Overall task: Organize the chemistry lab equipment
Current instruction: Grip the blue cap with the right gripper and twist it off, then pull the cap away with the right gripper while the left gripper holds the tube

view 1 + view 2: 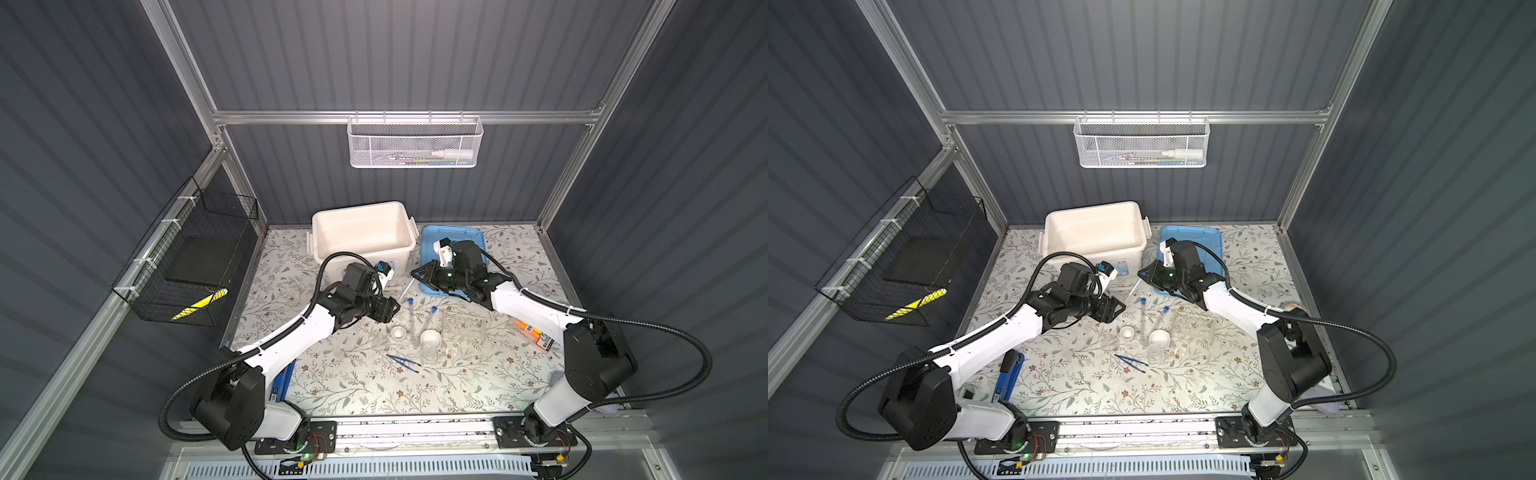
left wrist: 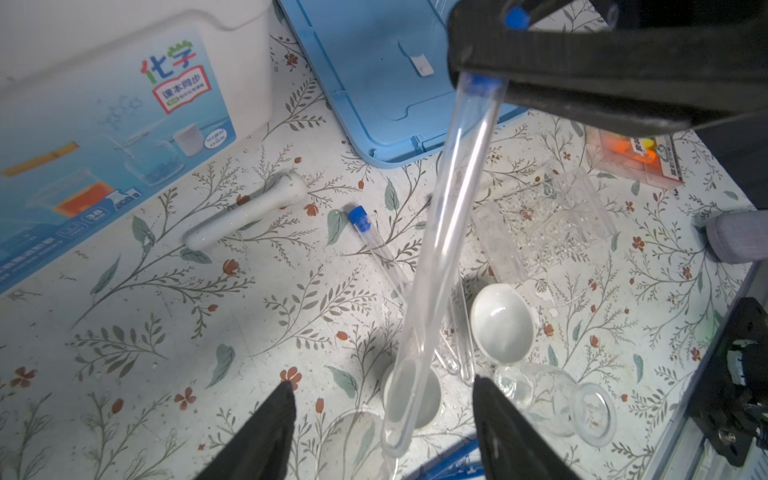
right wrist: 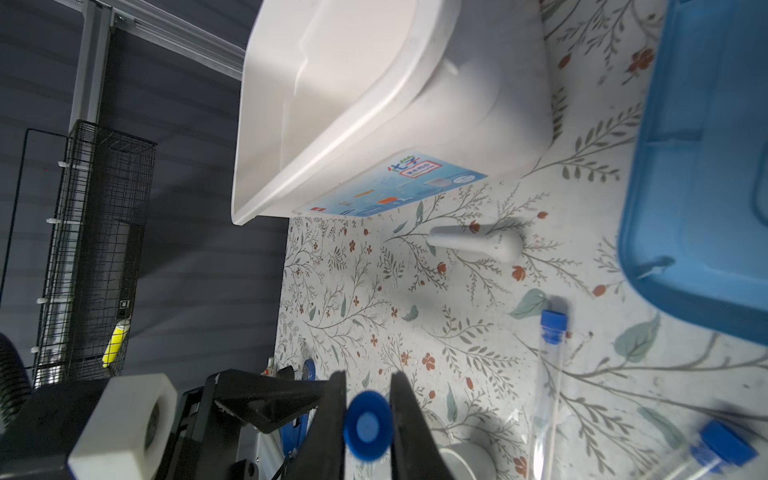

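Basket (image 1: 374, 145) holds a bottle (image 1: 453, 154); right claw (image 3: 369, 399) grips tube (image 2: 440, 232).

Black fingers (image 3: 405, 419) of the right gripper (image 3: 369, 386) flank the bright blue cap of a clear test tube (image 3: 368, 430). Beyond the left gripper's (image 2: 382, 381) black fingers (image 2: 266, 432) spreads an off-white table cover (image 2: 187, 332), patterned with grey-green leafy sprigs and small rust-red flowers. Just past those fingers sit plain white dishes (image 2: 500, 324). Farther off are a white rod (image 2: 249, 212), a white bin (image 2: 124, 25) with a pale blue label (image 2: 104, 137) lettered in red and green, a light blue lid (image 2: 374, 83) and an orange highlighter pack (image 2: 636, 158).
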You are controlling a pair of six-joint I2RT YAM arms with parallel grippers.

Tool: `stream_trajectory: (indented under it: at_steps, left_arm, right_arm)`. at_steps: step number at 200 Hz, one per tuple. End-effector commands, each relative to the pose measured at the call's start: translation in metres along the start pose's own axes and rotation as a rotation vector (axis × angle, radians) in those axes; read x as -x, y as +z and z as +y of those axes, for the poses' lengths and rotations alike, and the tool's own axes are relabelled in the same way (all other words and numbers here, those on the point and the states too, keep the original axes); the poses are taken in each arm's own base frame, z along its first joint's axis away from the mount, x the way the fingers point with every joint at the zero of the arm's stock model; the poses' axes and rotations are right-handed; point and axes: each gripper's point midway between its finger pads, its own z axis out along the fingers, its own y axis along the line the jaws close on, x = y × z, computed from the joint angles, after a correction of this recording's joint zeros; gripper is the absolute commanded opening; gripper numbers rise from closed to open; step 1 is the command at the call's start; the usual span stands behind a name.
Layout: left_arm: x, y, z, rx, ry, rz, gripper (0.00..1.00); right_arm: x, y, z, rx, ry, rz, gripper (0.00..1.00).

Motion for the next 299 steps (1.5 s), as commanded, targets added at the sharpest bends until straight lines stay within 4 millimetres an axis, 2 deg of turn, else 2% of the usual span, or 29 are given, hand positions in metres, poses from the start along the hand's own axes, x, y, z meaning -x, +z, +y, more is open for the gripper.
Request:
stream_trajectory:
  at_steps: [1,39,81,135,182,229,299]
  left_arm:
    - [0.019,-0.015,0.001,0.038,-0.018,-0.064,0.75]
    - [0.016,-0.021,0.009,0.082,-0.075,-0.087,0.85]
    - [0.009,-0.029,0.031,0.142,-0.202,-0.124,0.99]
    - [-0.003,-0.035,0.069,0.146,-0.421,-0.144,1.00]
    - [-0.011,-0.029,0.070,0.148,-0.461,-0.109,1.00]
    - [-0.014,-0.025,0.067,0.126,-0.479,-0.096,1.00]
    - [-0.022,-0.025,0.068,0.132,-0.487,-0.083,1.00]
  right_arm:
    - [0.010,-0.015,-0.012,-0.114,-0.062,-0.069,0.13]
    - [0.024,-0.044,-0.021,-0.237,-0.148,-0.164,0.13]
    - [0.035,-0.083,-0.022,-0.345,-0.263,-0.266,0.14]
    - [0.031,-0.123,-0.025,-0.479,-0.442,-0.380,0.15]
    - [0.015,-0.130,-0.024,-0.530,-0.568,-0.446,0.14]
    - [0.012,-0.130,-0.022,-0.573,-0.667,-0.518,0.14]
    - [0.008,-0.119,-0.032,-0.571,-0.679,-0.541,0.15]
